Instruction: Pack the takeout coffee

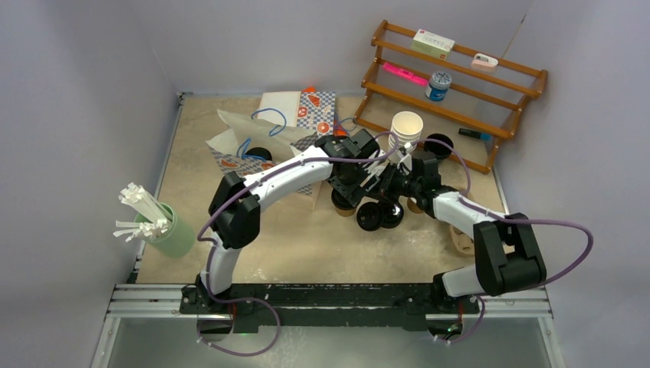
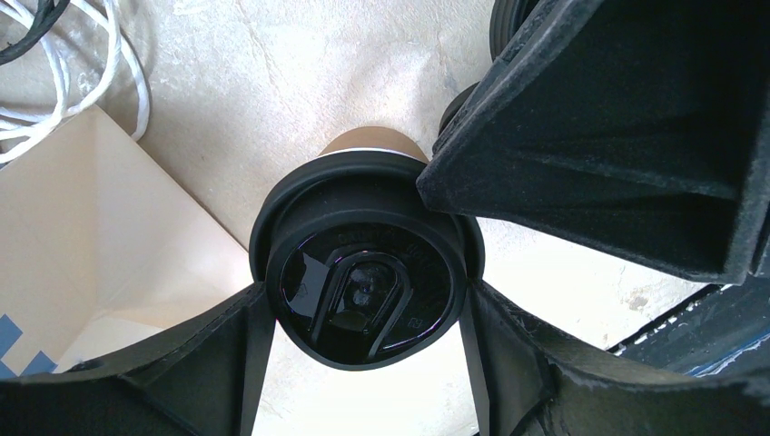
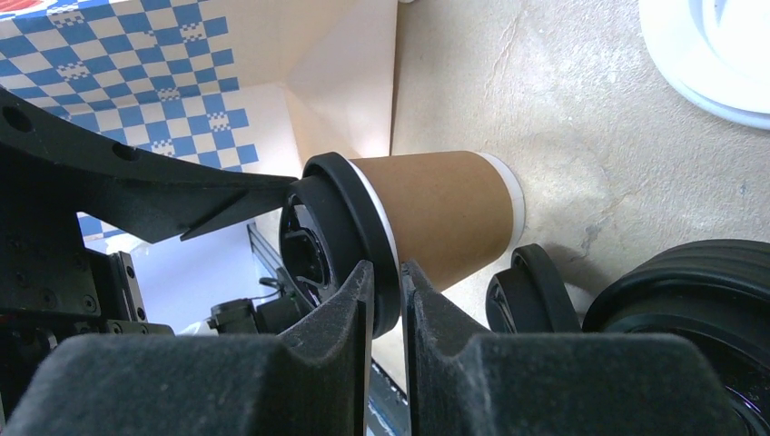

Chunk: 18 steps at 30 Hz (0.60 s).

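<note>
wooden rack [image 1: 429,106] back right | green straw cup [image 1: 173,236] left | white cups [image 1: 406,127] stacked

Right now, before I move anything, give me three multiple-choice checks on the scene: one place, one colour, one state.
1. The green holder stands: A at the table's left edge; B on the rack; C at the right edge.
2. The bag's checks are: A green; B blue; C yellow.
3. The cup in the left wrist view is: A lidless; B crushed; C lidded.
Answers: 1 A, it sits far left; 2 B, blue-and-white pattern; 3 C, black lid on top.
</note>
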Motion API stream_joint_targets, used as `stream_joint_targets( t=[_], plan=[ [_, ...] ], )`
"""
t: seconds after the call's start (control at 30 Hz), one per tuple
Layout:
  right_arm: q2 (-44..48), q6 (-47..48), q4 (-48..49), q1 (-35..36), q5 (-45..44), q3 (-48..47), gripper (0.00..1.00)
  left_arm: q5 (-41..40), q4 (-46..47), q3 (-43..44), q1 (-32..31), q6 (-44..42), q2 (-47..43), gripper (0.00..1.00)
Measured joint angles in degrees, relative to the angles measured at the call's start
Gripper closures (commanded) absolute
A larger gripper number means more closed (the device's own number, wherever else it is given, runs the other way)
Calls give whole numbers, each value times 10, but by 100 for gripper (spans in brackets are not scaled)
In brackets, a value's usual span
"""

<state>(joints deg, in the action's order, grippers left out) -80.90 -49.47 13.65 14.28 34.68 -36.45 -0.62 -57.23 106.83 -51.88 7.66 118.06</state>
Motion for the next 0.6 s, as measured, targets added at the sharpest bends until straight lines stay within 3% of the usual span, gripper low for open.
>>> stream_joint_targets(
  t=[0.6],
  plan=[
    [-35, 11, -57, -5, 13, -36, 82, 4, 29, -31, 1, 0, -16, 53]
  ],
)
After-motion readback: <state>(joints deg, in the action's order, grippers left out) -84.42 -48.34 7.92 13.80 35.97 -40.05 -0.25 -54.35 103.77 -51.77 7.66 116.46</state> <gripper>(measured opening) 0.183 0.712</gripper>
